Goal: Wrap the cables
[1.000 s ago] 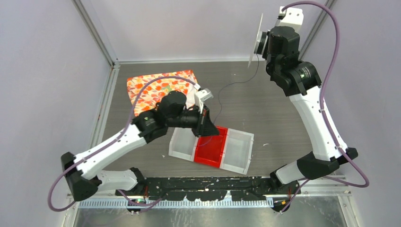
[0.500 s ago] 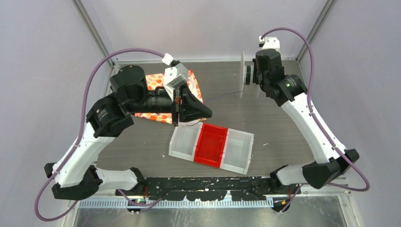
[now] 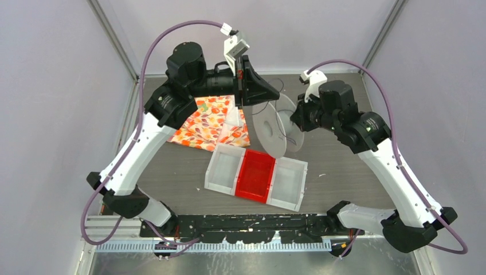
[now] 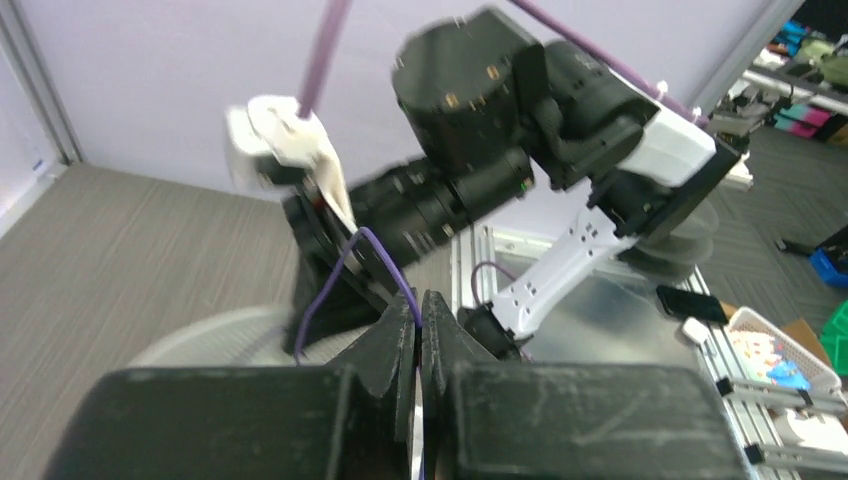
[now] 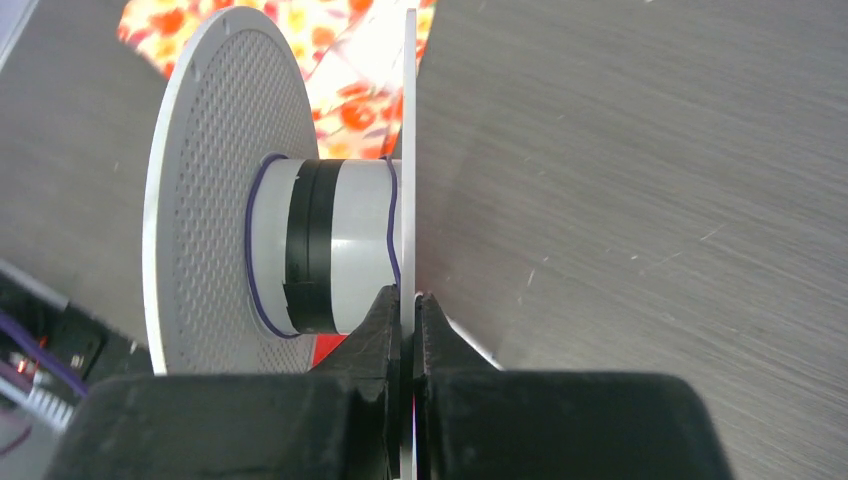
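The cable is a hair-thin dark purple-blue wire (image 4: 385, 262). My left gripper (image 4: 419, 312) is shut on it, raised high over the back of the table (image 3: 277, 95). The wire runs down (image 3: 285, 121) to a white spool (image 3: 268, 133) with two wide flanges. My right gripper (image 5: 409, 303) is shut on the edge of one flange and holds the spool in the air above the table's middle (image 3: 296, 121). A few turns of wire (image 5: 254, 210) lie round the spool's white and black hub (image 5: 345, 245).
An orange floral cloth (image 3: 209, 123) lies at the back left of the grey table. A clear tray with a red middle compartment (image 3: 255, 176) sits near the front centre, just below the spool. Cage posts and walls stand on both sides.
My left arm has lifted from the tray up and to the back right, with the cable in it. My right arm has come down toward the centre and turned the spool's face upward.
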